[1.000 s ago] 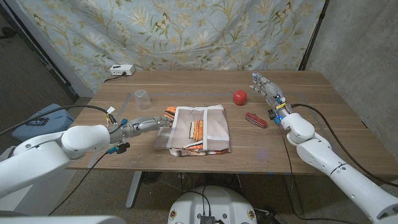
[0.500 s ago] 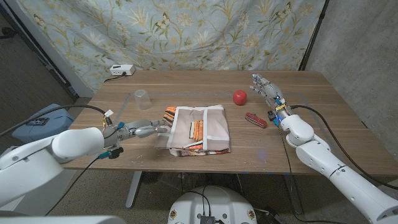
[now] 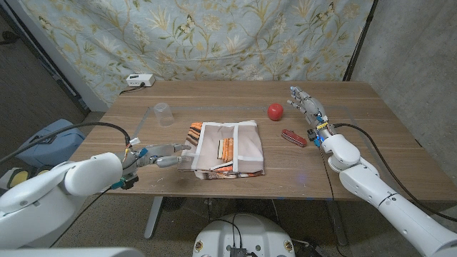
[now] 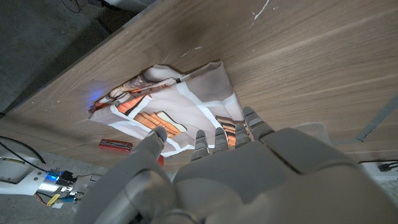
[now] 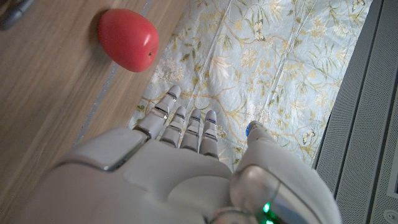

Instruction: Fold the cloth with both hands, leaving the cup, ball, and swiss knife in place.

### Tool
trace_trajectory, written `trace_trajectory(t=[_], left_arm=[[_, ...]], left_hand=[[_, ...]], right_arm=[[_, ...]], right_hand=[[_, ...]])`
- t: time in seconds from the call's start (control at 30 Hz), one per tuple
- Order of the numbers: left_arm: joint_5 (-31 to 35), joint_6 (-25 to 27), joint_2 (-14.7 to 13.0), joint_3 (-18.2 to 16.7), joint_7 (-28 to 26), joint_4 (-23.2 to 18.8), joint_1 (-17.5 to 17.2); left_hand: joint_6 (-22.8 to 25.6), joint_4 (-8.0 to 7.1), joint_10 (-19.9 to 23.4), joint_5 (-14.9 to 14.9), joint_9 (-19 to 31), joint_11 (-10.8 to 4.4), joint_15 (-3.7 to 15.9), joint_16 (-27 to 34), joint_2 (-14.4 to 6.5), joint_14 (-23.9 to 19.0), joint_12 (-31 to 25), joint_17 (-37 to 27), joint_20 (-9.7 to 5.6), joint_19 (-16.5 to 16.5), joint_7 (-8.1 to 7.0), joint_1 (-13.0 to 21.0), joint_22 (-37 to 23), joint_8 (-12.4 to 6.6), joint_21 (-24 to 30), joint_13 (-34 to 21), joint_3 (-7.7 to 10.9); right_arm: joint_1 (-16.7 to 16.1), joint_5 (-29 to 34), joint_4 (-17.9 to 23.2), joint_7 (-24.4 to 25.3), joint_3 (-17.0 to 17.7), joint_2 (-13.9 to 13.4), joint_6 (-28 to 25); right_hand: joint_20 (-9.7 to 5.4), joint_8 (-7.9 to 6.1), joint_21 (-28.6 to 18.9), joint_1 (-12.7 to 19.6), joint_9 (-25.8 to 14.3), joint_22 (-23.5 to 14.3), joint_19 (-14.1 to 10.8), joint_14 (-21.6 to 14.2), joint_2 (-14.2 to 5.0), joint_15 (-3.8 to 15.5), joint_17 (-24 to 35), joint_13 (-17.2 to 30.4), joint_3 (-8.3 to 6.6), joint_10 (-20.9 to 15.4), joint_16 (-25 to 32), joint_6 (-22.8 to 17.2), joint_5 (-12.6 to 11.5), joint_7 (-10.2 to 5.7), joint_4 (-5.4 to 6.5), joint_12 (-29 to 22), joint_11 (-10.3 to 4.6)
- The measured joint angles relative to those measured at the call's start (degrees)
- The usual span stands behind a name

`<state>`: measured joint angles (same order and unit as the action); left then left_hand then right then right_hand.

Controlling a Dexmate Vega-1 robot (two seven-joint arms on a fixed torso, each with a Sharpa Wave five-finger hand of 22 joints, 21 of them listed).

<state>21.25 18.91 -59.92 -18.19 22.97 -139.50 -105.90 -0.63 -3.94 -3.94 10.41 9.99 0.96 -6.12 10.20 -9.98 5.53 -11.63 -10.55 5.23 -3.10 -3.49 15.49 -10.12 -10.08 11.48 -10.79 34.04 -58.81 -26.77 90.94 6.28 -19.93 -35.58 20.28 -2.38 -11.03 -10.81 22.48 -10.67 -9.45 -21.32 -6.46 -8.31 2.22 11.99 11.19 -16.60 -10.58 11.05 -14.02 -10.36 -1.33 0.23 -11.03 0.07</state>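
Your folded cloth [image 3: 228,148] sits mid-worktop [image 3: 357,157]. At its 9 o'clock, your left hand [image 3: 166,155] reaches in with fingers spread, tips just beside the cloth's edge, holding nothing. The clear cup [image 3: 163,113] stands at the cloth's 10 o'clock, well apart. The red ball [image 3: 275,111] lies at 2 o'clock, the red swiss knife [image 3: 293,137] at 3 o'clock. Your right hand [image 3: 305,104] is raised near the ball's 3 o'clock, fingers apart, empty.

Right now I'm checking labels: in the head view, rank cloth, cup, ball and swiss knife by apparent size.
1. cloth, clearly largest.
2. cup.
3. swiss knife and ball: too alike to rank; the knife is longer, the ball rounder.
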Motion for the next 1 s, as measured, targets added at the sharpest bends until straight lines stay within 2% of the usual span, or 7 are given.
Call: trace_trajectory(t=[0.3,0.47,0.6,0.73,1.0], left_arm=[[6.7,0.5,0.8,1.5,3.8,-1.0,0.6],[9.3,1.0,1.0,2.3,5.8,-1.4,1.0],[10.9,1.5,1.0,2.9,7.4,-1.7,1.4],[12.5,2.3,1.0,3.7,8.9,-2.0,1.9],[14.8,3.0,0.9,4.9,10.6,-2.2,2.5]], left_hand=[[-2.3,-2.08,-0.3,0.0,0.0,-0.26,0.04,0.0,-0.4,2.0,0.0,0.0,-0.02,3.3,0.02,-1.7,0.0,0.35,-0.7,0.1,-0.02],[-4.3,-4.09,-0.7,0.0,0.0,0.04,-0.05,0.0,-0.5,3.7,0.2,0.0,-0.05,6.8,-0.01,-3.7,-0.2,0.35,-1.3,0.4,0.00],[-6.7,-5.98,-1.7,0.0,0.0,0.79,-0.32,0.0,-0.4,4.2,0.6,0.0,0.43,11.9,0.77,-6.4,-0.2,0.35,-1.6,0.4,0.01],[-7.5,-6.36,-1.4,0.0,0.0,1.53,-0.86,0.0,-0.3,4.3,0.6,0.0,0.50,12.7,2.81,-8.7,-0.2,0.10,-1.6,0.7,0.25],[-7.5,-6.59,-3.2,0.0,0.0,1.39,-0.86,0.0,-0.7,4.3,0.8,0.0,0.50,12.7,2.79,-10.7,-0.2,-0.12,-1.3,0.7,0.49]], right_arm=[[-0.2,1.0,0.1,-0.2,0.0,-0.7,0.3],[-0.2,1.6,0.6,-0.4,0.0,-1.3,0.2],[-0.3,2.0,1.0,-0.5,0.0,-1.8,0.0],[-0.4,2.3,1.4,-0.6,0.0,-2.2,-0.3],[-0.7,2.5,1.8,-0.7,0.2,-2.7,-0.5]], right_hand=[[0.11,0.44,0.5,-0.7,0.0,0.0,2.2,2.2,0.07,0.01,0.1,0.0,0.01,2.1,0.0,1.8,0.0,-0.72,0.00,0.3,-0.91],[0.00,0.44,0.5,-1.1,0.0,0.0,2.9,2.9,0.07,0.01,0.1,0.0,0.16,2.6,0.0,2.4,0.0,-0.70,-0.15,0.3,-1.03],[0.02,0.44,0.7,-1.1,0.0,0.0,3.5,3.5,0.07,0.00,0.1,0.0,0.16,3.1,0.0,2.5,0.0,-0.58,-0.15,0.3,-1.00],[0.03,0.44,0.7,-1.4,0.0,0.0,3.9,3.8,-0.16,-0.30,0.1,0.0,0.16,3.3,0.0,3.0,0.0,-0.73,-0.15,0.3,-1.00],[-0.07,0.43,0.7,-1.4,0.0,0.0,4.2,4.0,-0.16,-0.08,0.1,0.0,0.16,3.7,0.0,3.0,0.0,-0.72,-0.15,0.3,-0.99]])
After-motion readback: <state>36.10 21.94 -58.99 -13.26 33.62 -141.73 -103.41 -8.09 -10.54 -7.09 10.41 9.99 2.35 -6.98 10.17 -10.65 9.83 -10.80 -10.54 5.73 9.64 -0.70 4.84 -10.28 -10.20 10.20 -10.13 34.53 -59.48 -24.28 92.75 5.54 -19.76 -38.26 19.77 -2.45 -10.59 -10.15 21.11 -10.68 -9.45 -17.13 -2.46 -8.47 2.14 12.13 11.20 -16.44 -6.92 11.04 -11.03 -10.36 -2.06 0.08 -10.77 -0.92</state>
